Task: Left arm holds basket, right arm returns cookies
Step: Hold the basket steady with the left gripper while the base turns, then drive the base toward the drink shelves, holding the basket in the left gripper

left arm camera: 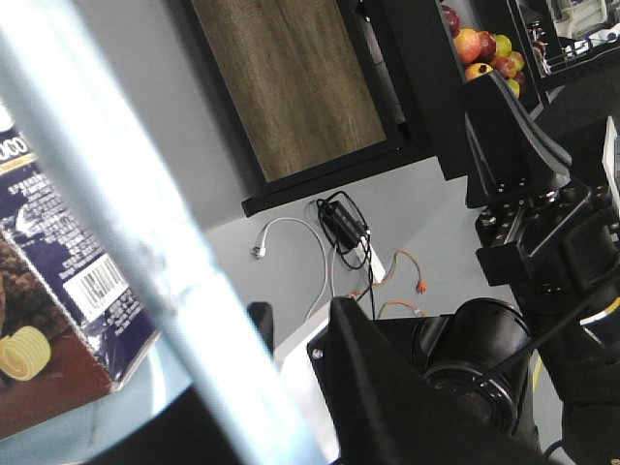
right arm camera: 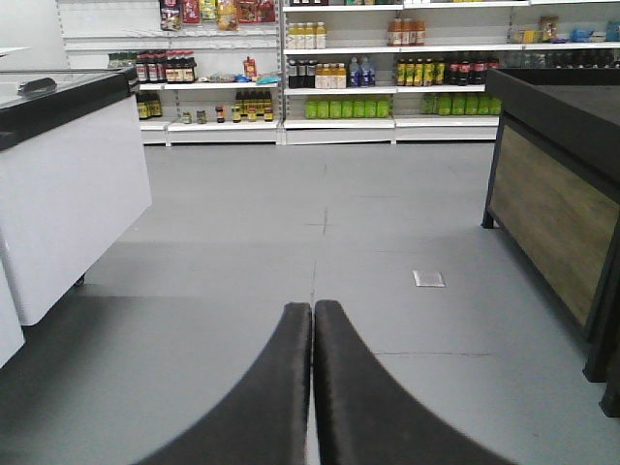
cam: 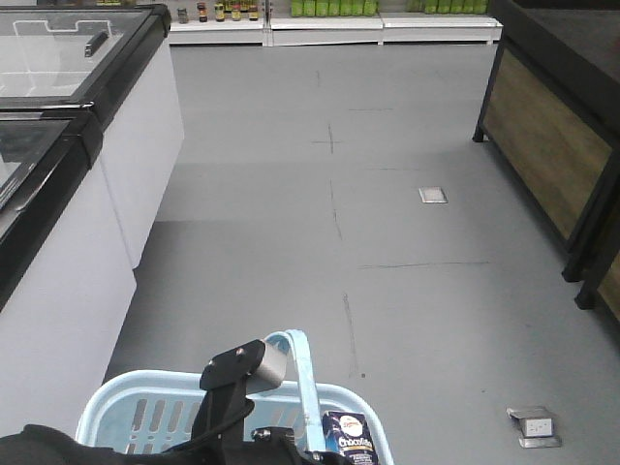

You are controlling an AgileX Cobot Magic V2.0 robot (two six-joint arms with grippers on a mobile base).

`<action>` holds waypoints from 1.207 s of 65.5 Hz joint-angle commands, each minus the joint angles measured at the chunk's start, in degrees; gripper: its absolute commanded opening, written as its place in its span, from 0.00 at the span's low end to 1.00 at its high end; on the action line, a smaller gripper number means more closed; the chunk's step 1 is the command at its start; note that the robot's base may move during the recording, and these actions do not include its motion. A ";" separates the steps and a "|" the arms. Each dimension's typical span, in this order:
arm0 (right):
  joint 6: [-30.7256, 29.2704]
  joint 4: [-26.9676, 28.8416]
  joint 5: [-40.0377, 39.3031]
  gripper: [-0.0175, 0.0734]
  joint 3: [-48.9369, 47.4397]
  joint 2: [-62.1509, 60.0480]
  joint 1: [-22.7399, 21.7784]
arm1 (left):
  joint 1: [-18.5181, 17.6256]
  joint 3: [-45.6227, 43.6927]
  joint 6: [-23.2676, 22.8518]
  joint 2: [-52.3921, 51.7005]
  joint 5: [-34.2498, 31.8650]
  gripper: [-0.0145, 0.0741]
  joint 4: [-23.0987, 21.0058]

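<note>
Basket (cam: pixel 114 412) lies at the floor view's bottom edge; left gripper (cam: pixel 289 438) grasps its upright hoop handle (cam: pixel 299 373). Cookies (cam: pixel 349 438) stand in its right corner. Right gripper (right arm camera: pixel 312 334) is clenched, 2 fingers touching.

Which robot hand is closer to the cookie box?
Left. The left gripper holds the basket handle right beside the cookies. The right gripper, shut, faces open floor, with no cookies in its view.
</note>
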 commanded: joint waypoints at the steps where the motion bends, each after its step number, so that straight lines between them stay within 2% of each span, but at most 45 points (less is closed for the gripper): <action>1: -0.35 -0.05 -3.95 0.18 0.25 -0.96 0.00 | -0.14 -1.81 0.56 -1.73 0.02 0.16 -0.58; 79: -0.35 -0.05 -3.95 0.18 0.25 -0.96 0.00 | -0.14 -1.81 0.56 -1.78 -0.29 0.16 -0.58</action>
